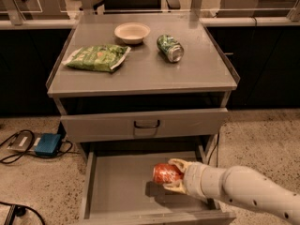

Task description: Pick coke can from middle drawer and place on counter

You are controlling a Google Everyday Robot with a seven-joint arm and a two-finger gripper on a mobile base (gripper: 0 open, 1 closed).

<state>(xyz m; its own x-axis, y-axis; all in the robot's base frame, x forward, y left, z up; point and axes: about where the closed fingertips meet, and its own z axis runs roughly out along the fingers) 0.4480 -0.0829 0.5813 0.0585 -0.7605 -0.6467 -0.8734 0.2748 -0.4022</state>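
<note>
The coke can (164, 173) is red-orange and is held sideways just above the floor of the open middle drawer (117, 191), right of centre. My gripper (176, 176) reaches in from the lower right on a white arm, with one finger above and one below the can's right end, shut on the can. The can's shadow falls on the drawer floor just below it. The counter (140, 71) is the flat grey cabinet top above.
On the counter lie a green chip bag (97, 58), a small cream bowl (132, 32) and a green can (169, 48) on its side. The upper drawer front with a dark handle (146, 124) is closed. A blue box with cables (47, 144) sits on the floor at left.
</note>
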